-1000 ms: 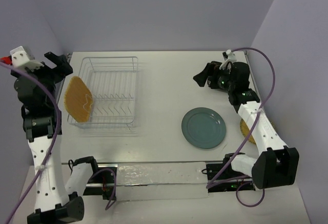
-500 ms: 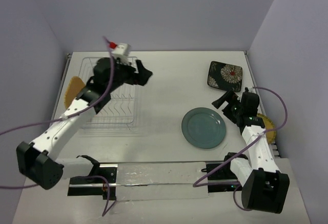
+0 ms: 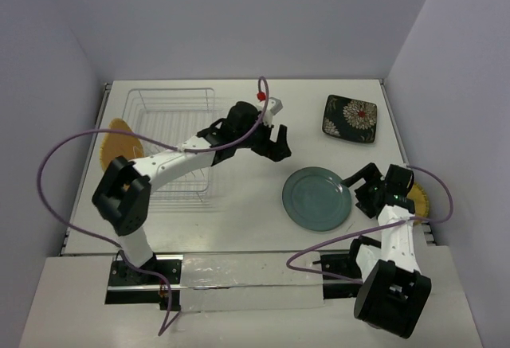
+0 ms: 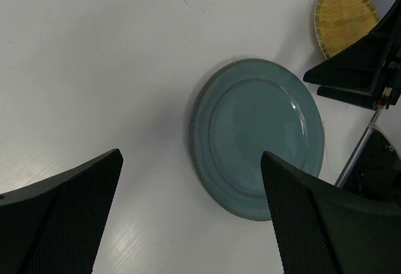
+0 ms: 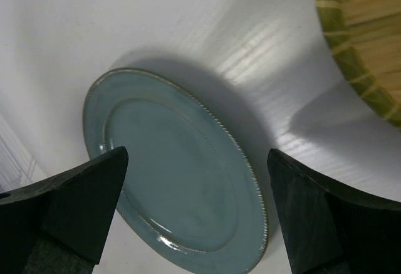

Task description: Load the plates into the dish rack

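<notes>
On the white surface [image 3: 239, 220], the round teal-grey plate [image 3: 316, 198] was laid flat, right of the middle. Above its far-left side the left gripper [image 3: 271, 146] was held, with its jaws spread wide and nothing caught between them. Just beside the plate's right edge the right gripper [image 3: 362, 191] was placed low, with its jaws also spread wide and nothing gripped. From the left wrist, the plate was seen between the two dark fingers [image 4: 62, 211] and was not touched by them. The black square plate [image 3: 350, 117] with flowers was laid near the far right corner. The small yellow-tan plate [image 3: 421, 201] was laid at the right edge, partly hidden by the right arm [image 3: 396, 236]. At the far left, the white wire dish rack [image 3: 171, 91] was set. The woven tan plate [image 3: 118, 142] was seen tilted at its left side; whether it was inside the wires could not be told.
</notes>
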